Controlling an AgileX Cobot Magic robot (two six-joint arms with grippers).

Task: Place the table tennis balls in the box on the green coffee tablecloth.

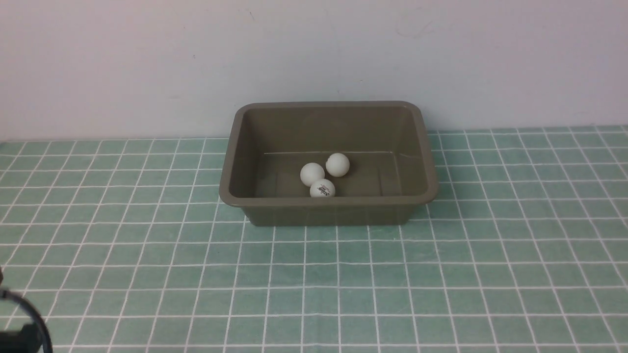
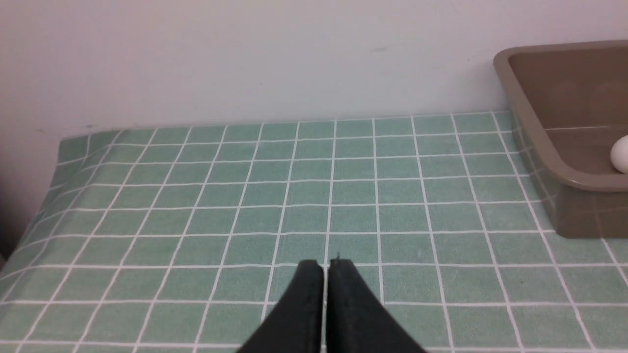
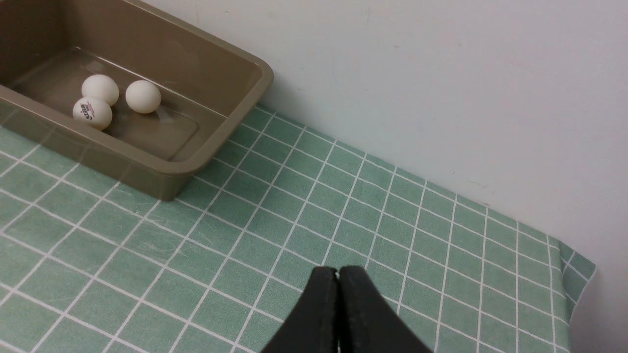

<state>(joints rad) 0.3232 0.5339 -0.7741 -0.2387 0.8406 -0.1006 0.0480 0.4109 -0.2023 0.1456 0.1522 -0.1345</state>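
The olive-brown box (image 1: 230, 162) stands on the green coffee tablecloth (image 1: 441, 274) near the back wall. Three white table tennis balls lie together on its floor: one plain (image 1: 312, 173), one plain (image 1: 337, 164), and one with a dark logo (image 1: 322, 189). The right wrist view shows the same box (image 3: 216, 147) and balls (image 3: 143, 96). My left gripper (image 2: 327, 264) is shut and empty over bare cloth, left of the box (image 2: 539, 142); one ball (image 2: 620, 153) peeks at that view's edge. My right gripper (image 3: 337, 270) is shut and empty, off the box's right side.
A white wall (image 1: 314, 59) rises just behind the box. The cloth drops off at the table's left edge (image 2: 44, 196) and its right corner (image 3: 579, 274). A dark part of the left arm (image 1: 22, 328) shows at the front view's bottom left.
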